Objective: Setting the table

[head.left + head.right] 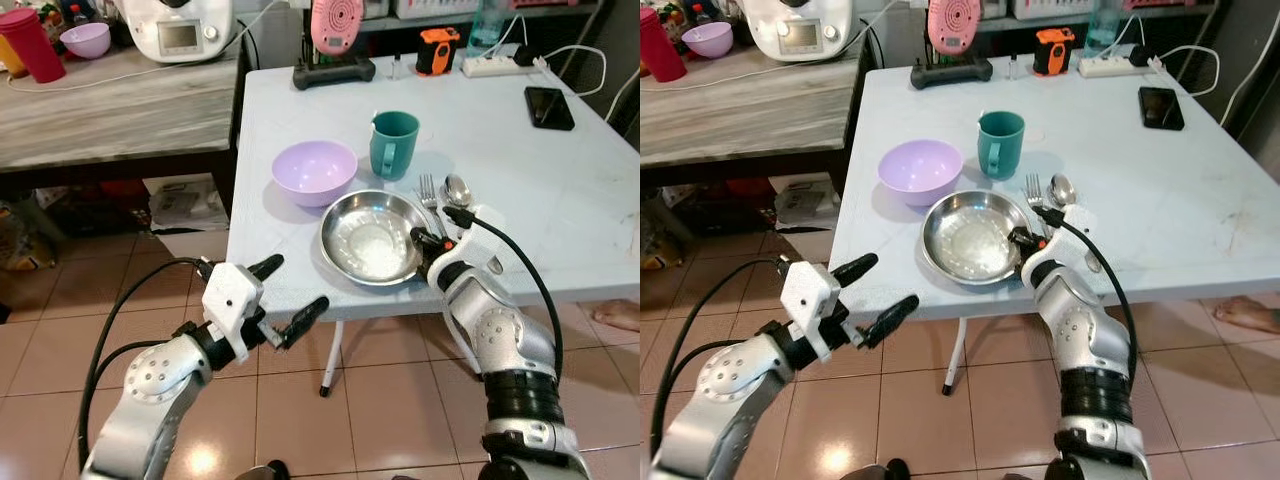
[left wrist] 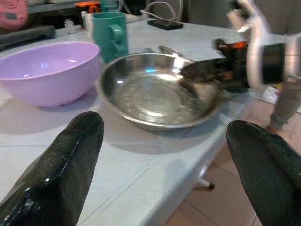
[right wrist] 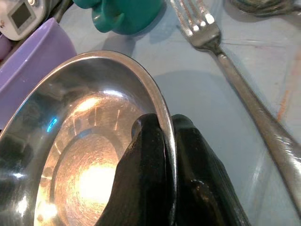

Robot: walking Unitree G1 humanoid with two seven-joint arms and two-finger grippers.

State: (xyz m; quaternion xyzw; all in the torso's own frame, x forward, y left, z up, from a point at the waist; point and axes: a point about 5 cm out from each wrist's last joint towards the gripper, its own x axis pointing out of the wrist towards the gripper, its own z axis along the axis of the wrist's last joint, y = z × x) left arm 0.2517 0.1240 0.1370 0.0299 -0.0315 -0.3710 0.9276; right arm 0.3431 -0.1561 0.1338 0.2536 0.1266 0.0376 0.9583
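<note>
Steel plate (image 1: 372, 240), thin, stiff and light by my guess, looks slick, so its raised rim is the sensible hold. The right tool (image 3: 165, 141) is pinched shut on that rim at the plate's 4 o'clock edge, one finger inside, one outside. The left tool (image 1: 288, 297) hangs spread open off the worktop (image 1: 560, 190), at the plate's 8 o'clock. Fork (image 1: 428, 190) and spoon (image 1: 457, 188) lie at 2 o'clock, mug (image 1: 393, 145) at 12, purple bowl (image 1: 314, 172) at 10.
</note>
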